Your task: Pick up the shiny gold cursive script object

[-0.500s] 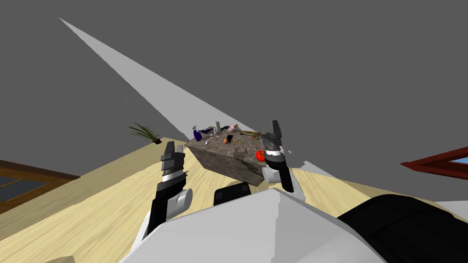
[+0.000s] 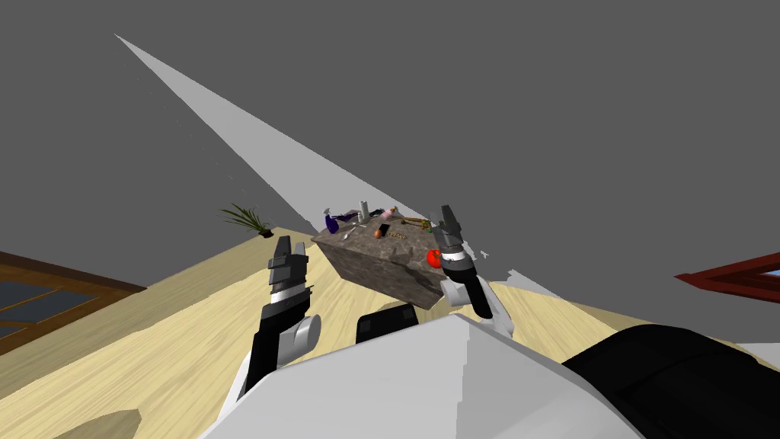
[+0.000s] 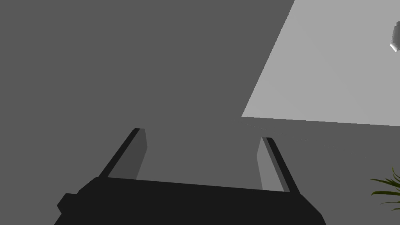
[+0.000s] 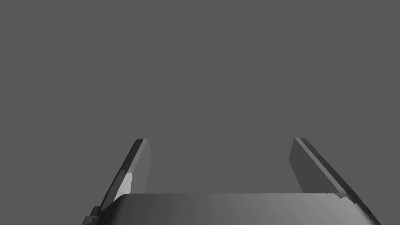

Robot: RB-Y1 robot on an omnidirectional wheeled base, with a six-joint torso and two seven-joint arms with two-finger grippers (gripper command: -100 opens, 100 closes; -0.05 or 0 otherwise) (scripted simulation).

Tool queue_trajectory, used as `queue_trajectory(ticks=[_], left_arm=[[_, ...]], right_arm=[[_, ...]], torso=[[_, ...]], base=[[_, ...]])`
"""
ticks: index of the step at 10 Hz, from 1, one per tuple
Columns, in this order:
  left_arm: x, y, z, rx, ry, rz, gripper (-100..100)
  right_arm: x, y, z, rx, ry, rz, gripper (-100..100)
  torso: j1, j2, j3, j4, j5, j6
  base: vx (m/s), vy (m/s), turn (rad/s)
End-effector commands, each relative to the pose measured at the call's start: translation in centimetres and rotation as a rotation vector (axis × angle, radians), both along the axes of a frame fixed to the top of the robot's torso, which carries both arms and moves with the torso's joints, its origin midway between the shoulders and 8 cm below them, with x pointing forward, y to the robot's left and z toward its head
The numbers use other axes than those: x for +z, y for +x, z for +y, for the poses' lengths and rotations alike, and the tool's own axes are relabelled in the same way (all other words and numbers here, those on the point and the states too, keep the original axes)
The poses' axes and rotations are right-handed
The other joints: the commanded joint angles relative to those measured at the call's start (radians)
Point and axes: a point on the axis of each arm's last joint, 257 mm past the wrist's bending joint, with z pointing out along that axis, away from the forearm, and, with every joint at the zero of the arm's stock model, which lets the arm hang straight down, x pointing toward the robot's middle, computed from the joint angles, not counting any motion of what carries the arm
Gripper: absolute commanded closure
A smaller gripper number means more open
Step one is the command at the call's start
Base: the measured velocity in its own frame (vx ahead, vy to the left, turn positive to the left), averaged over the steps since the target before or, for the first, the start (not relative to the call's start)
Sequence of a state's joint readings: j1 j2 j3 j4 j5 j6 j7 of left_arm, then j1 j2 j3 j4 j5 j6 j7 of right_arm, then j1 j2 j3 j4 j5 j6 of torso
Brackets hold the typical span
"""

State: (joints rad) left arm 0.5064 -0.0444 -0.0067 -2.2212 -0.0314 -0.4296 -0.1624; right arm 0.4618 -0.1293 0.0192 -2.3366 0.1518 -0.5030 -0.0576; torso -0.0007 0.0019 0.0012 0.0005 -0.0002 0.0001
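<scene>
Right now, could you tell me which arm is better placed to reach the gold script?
Probably right: the right gripper is open by the table, nearer the gold script than the left gripper.

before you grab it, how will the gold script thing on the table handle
The gold script lies low and flat on the table, so it likely won't roll but may be hard to pinch. It looks small against the table top, so it is probably light.
</scene>
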Motion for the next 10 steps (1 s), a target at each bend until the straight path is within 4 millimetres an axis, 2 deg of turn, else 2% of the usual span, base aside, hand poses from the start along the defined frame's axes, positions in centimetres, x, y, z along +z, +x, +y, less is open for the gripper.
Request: queue_trajectory(ticks=[1,10], left_arm=[[0.0,0.0,0.0,0.0,0.0,0.0,0],[0.0,0.0,0.0,0.0,0.0,0.0,0]], right_arm=[[-0.7,0.4,0.6,0.008,-0.063,0.019,-100],[-5.1,2.3,2.7,0.027,-0.385,0.098,-100]], torso=[[0.0,0.0,0.0,0.0,0.0,0.0],[-0.001,-0.001,-0.001,0.0,0.0,0.0]], base=[[-0.018,-0.008,0.045],[-0.016,-0.013,0.053]])
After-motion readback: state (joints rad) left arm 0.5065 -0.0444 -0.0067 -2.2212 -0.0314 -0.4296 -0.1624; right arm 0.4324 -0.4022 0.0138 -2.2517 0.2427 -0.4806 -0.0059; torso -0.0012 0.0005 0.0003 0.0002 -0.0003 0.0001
